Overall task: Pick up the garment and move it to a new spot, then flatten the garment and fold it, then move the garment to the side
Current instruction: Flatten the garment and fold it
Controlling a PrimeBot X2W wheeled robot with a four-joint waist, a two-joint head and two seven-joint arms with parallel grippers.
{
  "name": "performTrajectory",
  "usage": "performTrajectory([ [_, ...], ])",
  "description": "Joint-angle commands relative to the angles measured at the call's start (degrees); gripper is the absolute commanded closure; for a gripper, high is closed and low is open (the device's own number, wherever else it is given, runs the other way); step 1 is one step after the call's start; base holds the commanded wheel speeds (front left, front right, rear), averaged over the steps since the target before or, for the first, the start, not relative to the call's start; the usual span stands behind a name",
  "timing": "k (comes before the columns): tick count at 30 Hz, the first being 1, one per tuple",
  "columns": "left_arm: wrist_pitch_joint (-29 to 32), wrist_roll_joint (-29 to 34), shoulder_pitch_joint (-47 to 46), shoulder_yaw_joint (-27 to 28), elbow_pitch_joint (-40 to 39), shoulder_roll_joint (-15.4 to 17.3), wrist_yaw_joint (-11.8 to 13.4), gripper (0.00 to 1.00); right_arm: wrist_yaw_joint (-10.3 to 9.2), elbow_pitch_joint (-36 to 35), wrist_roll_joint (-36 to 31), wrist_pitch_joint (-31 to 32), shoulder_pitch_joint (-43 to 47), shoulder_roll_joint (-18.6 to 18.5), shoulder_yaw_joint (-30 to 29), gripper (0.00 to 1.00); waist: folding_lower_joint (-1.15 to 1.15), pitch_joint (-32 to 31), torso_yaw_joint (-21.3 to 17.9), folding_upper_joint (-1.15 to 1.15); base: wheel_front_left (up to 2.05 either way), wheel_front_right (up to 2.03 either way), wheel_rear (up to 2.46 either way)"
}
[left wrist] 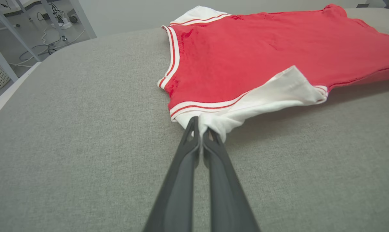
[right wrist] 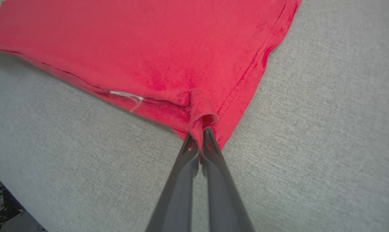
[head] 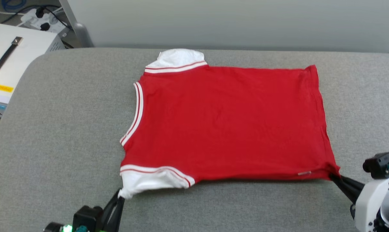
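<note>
Between both jaws, the shirt [head: 226,122] is laid flat on the bench [head: 59,135]; a white sleeve [left wrist: 265,93] is pinched by the left jaws, a red hem corner [right wrist: 210,112] by the right jaws.

Our left gripper [head: 119,195] has two long, dark grey fingers [left wrist: 178,193], slim and tapering, with small cut-outs near the tips, on a black block [head: 88,216] with a green light [head: 66,228]. Our right gripper [head: 332,176] matches, mounted on a glossy white wrist [head: 372,199] beside a black box [head: 380,164].
</note>
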Motion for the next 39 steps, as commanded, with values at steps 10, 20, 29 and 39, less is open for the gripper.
performTrajectory([
  [10,3.6,-4.3,9.5,-2.4,1.5,-0.4,-0.5,1.00,-0.02,-0.4,-1.5,0.0,13.7,-0.2,-5.0,1.00,0.01,-5.8,0.3,0.00,0.00,0.00,0.00],
  [20,2.8,-1.7,2.2,-3.8,3.4,0.0,-2.3,1.00,-0.02,-3.4,-4.4,1.4,18.3,3.4,-14.5,1.00,0.01,-6.1,0.7,0.00,0.00,0.00,0.00],
  [29,2.0,0.5,-12.0,-4.0,9.0,1.5,-7.3,1.00,-0.02,-6.1,-6.5,4.3,15.4,5.9,-19.9,1.00,0.01,-3.5,-0.9,0.00,0.00,0.00,0.00],
  [39,1.4,1.9,-28.9,-6.8,21.3,0.6,-12.0,1.00,-0.02,-6.6,-7.5,8.4,6.9,6.7,-20.8,1.00,0.01,5.0,-3.0,0.00,0.00,0.00,0.00],
])
